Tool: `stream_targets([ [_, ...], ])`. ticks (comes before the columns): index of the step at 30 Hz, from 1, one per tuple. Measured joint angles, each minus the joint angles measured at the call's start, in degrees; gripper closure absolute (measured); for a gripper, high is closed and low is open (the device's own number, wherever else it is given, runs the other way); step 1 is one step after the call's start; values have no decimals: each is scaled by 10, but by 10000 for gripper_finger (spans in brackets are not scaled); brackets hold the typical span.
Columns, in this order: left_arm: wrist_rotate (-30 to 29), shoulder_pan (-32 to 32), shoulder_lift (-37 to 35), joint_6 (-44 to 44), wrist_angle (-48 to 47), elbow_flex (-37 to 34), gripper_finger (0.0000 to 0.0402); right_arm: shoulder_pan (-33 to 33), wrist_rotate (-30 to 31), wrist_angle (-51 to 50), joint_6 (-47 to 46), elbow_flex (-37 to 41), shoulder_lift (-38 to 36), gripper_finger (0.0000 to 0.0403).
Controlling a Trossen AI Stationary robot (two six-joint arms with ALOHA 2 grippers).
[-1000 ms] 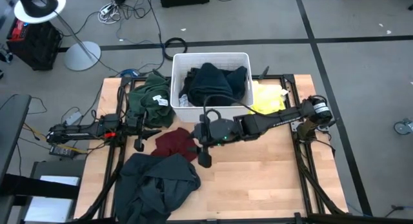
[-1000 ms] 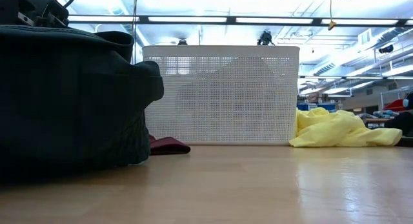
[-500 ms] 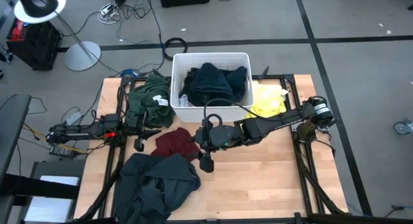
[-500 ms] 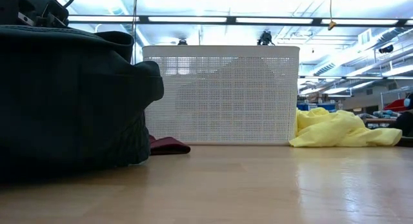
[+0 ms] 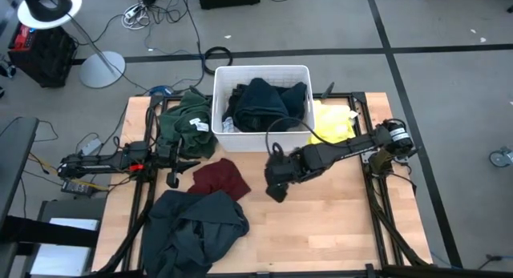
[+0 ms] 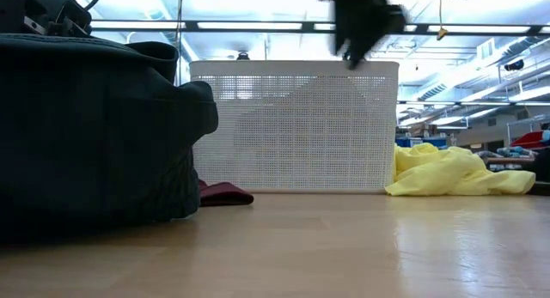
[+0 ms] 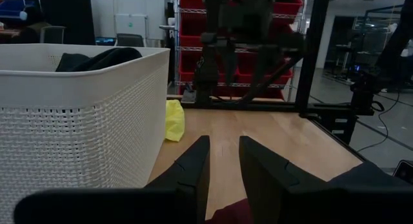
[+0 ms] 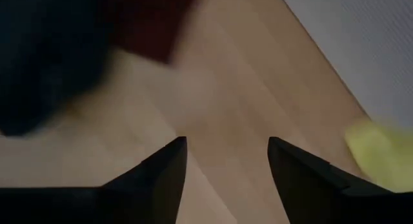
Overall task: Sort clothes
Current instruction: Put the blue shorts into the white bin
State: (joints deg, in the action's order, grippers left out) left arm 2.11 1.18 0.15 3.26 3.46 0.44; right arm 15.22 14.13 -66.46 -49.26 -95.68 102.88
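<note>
Between picks, by the look of it. Right tool [image 5: 276,190] hovering over bare bench [image 5: 337,214], fingers spread, empty. Maroon piece [image 5: 220,179] lying at nine o'clock from it, likely next: calls for a leftward reach, then descent. Left tool [image 5: 171,179] parked nearly shut, empty, at the bench's left edge.

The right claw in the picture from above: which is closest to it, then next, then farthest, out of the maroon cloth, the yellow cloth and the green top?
From the right claw, open above bare table:
1. Maroon cloth, just beside it toward the left arm.
2. Yellow cloth, by the white tub's right side.
3. Green top, left of the tub.
</note>
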Motion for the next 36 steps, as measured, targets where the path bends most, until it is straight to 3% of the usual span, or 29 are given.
stream_targets([
  [5, 0, 0, 0, 0, 0, 0, 312, 35, 15, -159, -93, 0, -1, 198],
  [9, 0, 0, 0, 0, 0, 0, 312, 74, 21, -220, -156, 26, -8, 204],
  [17, 0, 0, 0, 0, 0, 0, 312, 152, 16, -219, -286, 85, -17, 206],
  [24, 0, 0, 0, 2, 47, 0, 312, 178, -30, -204, -322, 115, -18, 214],
  [33, -9, -1, 0, 237, 188, 0, 312, 189, -38, -140, -385, 117, -18, 226],
  [36, -28, -1, 0, 335, 174, 10, 312, 189, -38, -115, -397, 117, -18, 227],
])
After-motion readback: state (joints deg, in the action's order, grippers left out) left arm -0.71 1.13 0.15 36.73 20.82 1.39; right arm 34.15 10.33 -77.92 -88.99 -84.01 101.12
